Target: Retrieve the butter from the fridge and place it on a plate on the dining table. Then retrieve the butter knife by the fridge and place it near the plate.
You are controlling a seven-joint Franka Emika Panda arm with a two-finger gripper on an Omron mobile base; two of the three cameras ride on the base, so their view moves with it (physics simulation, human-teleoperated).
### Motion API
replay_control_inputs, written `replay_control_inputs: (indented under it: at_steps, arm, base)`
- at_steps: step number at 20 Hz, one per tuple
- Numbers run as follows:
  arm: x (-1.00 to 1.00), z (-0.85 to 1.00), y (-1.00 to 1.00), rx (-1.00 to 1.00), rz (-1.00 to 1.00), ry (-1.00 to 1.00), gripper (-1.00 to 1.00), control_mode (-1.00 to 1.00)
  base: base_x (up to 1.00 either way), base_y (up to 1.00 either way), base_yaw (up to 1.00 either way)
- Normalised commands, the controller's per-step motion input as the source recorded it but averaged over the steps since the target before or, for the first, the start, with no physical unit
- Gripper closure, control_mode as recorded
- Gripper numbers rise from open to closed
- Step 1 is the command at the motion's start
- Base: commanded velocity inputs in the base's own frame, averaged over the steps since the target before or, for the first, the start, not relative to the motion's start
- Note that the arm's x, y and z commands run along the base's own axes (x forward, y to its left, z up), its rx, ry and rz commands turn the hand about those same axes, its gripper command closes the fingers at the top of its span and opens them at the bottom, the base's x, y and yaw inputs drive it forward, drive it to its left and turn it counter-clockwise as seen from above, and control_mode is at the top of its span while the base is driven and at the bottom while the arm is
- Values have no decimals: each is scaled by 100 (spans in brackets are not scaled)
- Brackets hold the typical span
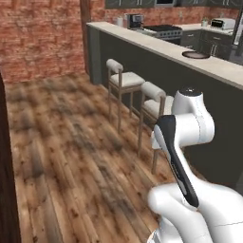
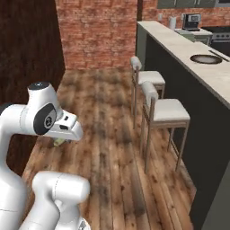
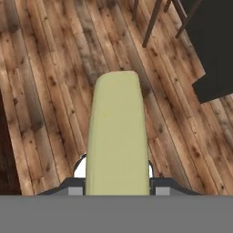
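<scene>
The butter (image 3: 117, 136) is a pale yellow-green block standing lengthwise between my fingers, above the wooden floor. My gripper (image 3: 117, 183) is shut on it, with the dark fingertips (image 3: 75, 185) pressed to its sides. In the right base view the hand hangs low at the left, and a corner of the butter (image 2: 59, 142) peeks out under it. The plate (image 1: 195, 55) (image 2: 205, 59), brown-rimmed with a grey centre, lies on the dining table (image 1: 156, 45) (image 2: 179, 45), well ahead and to the right of my gripper. The butter knife shows as a thin dark line beside the plate in the right base view; the fridge is out of view.
Two white-cushioned stools (image 1: 124, 78) (image 2: 166, 110) stand along the table's dark front. A brick wall closes the far end. A dark wooden panel (image 2: 27, 54) rises on the left. A coffee machine (image 1: 134, 21) and stove (image 1: 163, 30) sit behind the table.
</scene>
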Motion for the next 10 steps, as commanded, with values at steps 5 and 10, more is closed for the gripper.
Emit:
replay_control_inputs:
  at_steps: [5,10]
  arm:
    - [0,0,0,0,0,0,100,100]
    - [0,0,0,0,0,0,100,100]
  base:
    - [88,63,-64]
    - [76,75,-63]
